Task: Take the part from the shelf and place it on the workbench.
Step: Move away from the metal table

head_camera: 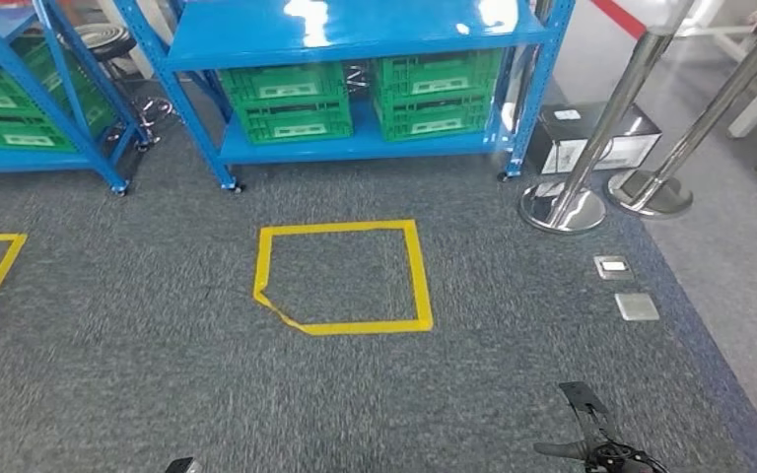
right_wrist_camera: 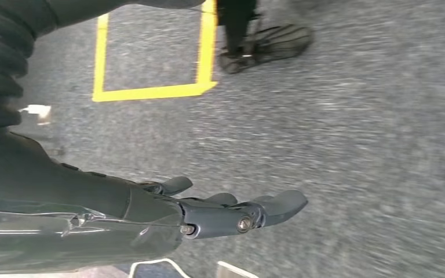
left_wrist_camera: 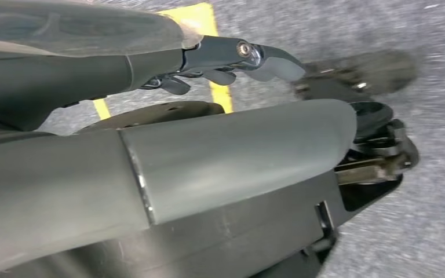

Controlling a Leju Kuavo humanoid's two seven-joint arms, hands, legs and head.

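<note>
Presently: approach step; both robot hands, left robot hand (left_wrist_camera: 232, 63) and right robot hand (right_wrist_camera: 232, 214), empty, fingers apart. Next: likely walk over yellow taped floor square (head_camera: 340, 276) to blue metal shelf (head_camera: 355, 34) holding green plastic crates (head_camera: 291, 103).

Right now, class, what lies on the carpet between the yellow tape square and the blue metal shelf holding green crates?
Only bare grey carpet separates yellow tape square from blue metal shelf, in head view.

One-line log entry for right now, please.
phase: approaching blue shelf | left hand: holds nothing | right hand: holds nothing | green crates on shelf | part: not identifiable
</note>
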